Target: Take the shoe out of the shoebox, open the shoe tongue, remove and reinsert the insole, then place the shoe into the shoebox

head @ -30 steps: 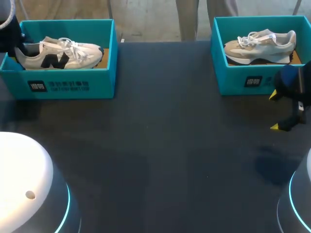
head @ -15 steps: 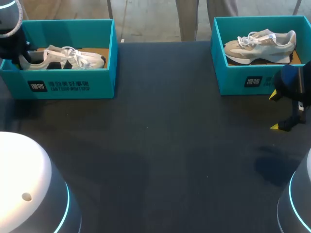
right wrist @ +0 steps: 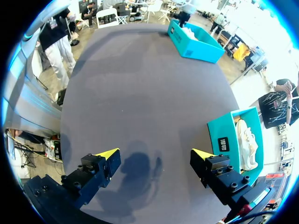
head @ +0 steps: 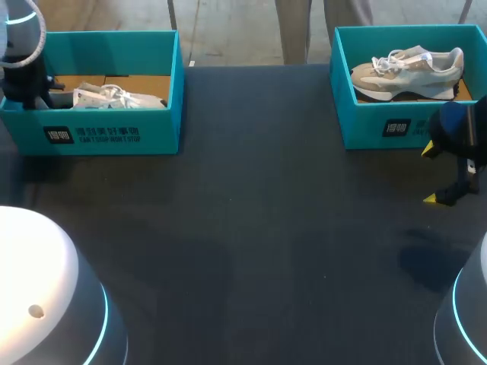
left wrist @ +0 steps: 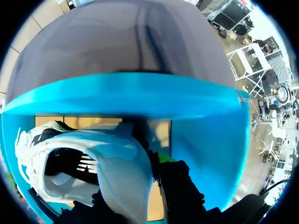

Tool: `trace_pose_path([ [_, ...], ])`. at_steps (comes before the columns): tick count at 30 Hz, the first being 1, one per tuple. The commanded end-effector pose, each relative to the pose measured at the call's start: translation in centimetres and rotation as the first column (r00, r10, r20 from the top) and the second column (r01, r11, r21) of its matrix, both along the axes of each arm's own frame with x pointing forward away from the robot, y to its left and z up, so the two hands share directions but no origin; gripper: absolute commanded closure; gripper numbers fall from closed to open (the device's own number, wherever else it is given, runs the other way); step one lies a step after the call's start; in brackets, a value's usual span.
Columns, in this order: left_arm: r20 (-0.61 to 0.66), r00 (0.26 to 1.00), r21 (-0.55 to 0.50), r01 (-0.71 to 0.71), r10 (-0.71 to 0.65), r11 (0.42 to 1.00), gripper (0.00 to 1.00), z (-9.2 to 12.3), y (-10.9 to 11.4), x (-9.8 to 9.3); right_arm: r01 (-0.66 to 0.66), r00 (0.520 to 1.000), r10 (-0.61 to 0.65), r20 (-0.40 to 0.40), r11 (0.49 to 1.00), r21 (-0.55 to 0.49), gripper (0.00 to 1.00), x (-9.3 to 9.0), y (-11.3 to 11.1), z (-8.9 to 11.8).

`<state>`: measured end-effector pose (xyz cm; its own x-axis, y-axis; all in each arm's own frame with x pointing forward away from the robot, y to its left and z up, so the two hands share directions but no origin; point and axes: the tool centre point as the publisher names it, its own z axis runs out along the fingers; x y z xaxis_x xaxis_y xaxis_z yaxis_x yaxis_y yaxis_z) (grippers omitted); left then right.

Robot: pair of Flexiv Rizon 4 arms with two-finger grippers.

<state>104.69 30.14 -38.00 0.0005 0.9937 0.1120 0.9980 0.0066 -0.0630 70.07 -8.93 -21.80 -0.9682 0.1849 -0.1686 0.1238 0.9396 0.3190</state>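
One shoe [head: 114, 96] lengthwise in shoebox [head: 99, 131], toe rightward; left hand [left wrist: 140, 191] clamped on heel.

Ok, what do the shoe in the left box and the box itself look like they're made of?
The shoe: white mesh-like fabric at the heel, going by its dotted, woven texture, with smoother panels, possibly synthetic leather. The shoebox: likely cardboard, matte teal outside, since its floor shows plain brown board.
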Motion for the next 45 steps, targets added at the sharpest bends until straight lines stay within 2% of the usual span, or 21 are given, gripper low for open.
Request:
trace_pose_path([
  [1, -0.021, 1.000, 0.005, -0.007, 0.007, 1.000, 1.00, -0.8, -0.1, 0.7, 0.001, 1.000, -0.001, 0.001, 1.000, -0.002, 0.00, 0.0, 0.0, -0.1],
  [13, -0.077, 0.997, 0.025, -0.014, 0.016, 1.000, 1.00, -2.1, 0.1, 1.0, 0.001, 1.000, -0.001, 0.001, 1.000, -0.002, 0.00, 0.0, 0.0, -0.1],
  [14, -0.078, 0.997, 0.024, -0.013, 0.015, 1.000, 0.89, -1.9, 0.0, 0.9, 0.001, 1.000, -0.001, 0.001, 1.000, -0.002, 0.00, 0.0, 0.0, -0.1],
  [15, -0.079, 0.997, 0.021, -0.011, 0.013, 1.000, 0.63, -1.7, 0.0, 0.9, 0.001, 1.000, -0.001, 0.001, 1.000, -0.002, 0.00, 0.0, 0.0, -0.1],
  [17, -0.076, 0.997, 0.014, -0.008, 0.009, 1.000, 0.00, -1.2, -0.1, 0.7, 0.001, 1.000, -0.001, 0.001, 1.000, -0.002, 0.00, 0.0, 0.0, -0.1],
  [21, -0.064, 0.998, -0.005, 0.002, -0.002, 1.000, 0.00, -0.1, -0.2, 0.6, 0.001, 1.000, -0.001, 0.001, 1.000, -0.002, 0.00, 0.0, 0.0, -0.1],
  [27, -0.032, 0.999, -0.050, 0.007, -0.009, 0.999, 0.00, 2.7, -0.8, 0.5, 0.001, 1.000, -0.001, 0.001, 1.000, -0.002, 0.00, 0.0, 0.0, -0.1],
  [33, 0.001, 0.999, -0.049, 0.035, -0.035, 0.998, 0.00, 5.3, -1.9, 1.0, 0.001, 1.000, -0.001, 0.001, 1.000, -0.002, 0.00, 0.0, 0.0, -0.1],
  [45, 0.078, 0.995, -0.089, -0.059, 0.066, 0.994, 0.00, 10.5, -3.0, 2.2, 0.001, 1.000, -0.001, 0.001, 1.000, -0.002, 0.00, 0.0, 0.0, -0.1],
])
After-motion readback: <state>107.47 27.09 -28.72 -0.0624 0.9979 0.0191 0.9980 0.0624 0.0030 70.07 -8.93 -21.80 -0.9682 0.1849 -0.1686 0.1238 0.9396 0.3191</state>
